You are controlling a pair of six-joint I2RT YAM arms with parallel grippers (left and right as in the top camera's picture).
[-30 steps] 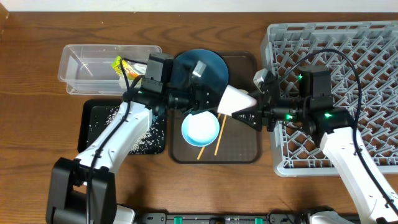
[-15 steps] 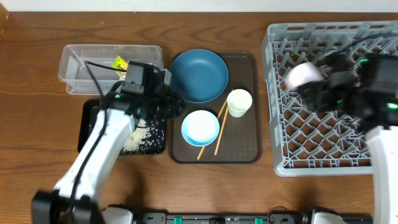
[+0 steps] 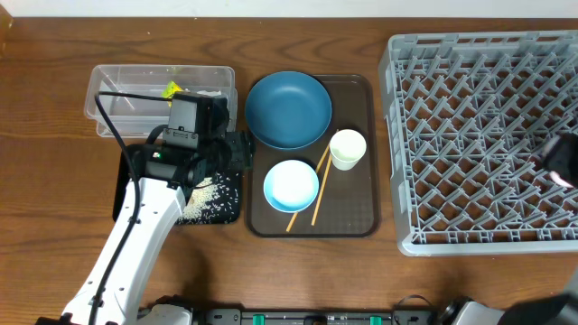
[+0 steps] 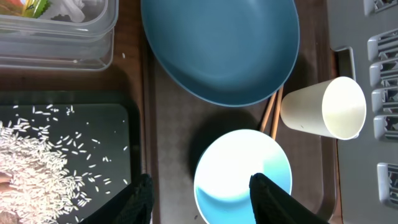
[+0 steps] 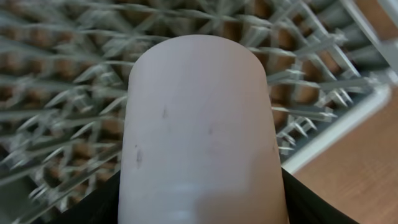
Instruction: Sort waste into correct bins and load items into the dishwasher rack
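Observation:
My left gripper (image 4: 205, 202) is open and empty. It hovers just left of the white-and-pale-blue bowl (image 4: 242, 171) on the brown tray; overhead it (image 3: 242, 153) sits beside the dark-blue plate (image 3: 289, 110). The cream cup (image 3: 348, 149) lies next to two chopsticks (image 3: 316, 185). My right gripper (image 5: 199, 199) is shut on the pink cup (image 5: 199, 124), above the grey dishwasher rack (image 5: 62, 93) near its right edge; overhead it (image 3: 562, 161) is mostly cut off. The clear tub (image 3: 117, 99) holds the yellow-green wrapper (image 3: 172, 90) and tissue (image 4: 78, 7). Rice (image 4: 31, 162) lies in the black tray (image 3: 126, 176).
The brown serving tray (image 3: 357, 217) carries the plate, bowl, cream cup and chopsticks between the bins and the rack (image 3: 479, 135). Bare wooden table (image 5: 367, 168) shows just past the rack's rim. My left arm crosses the black tray.
My right gripper has carried the pink cup from the brown tray across the rack to its far right side. My left gripper has drawn back left from the plate.

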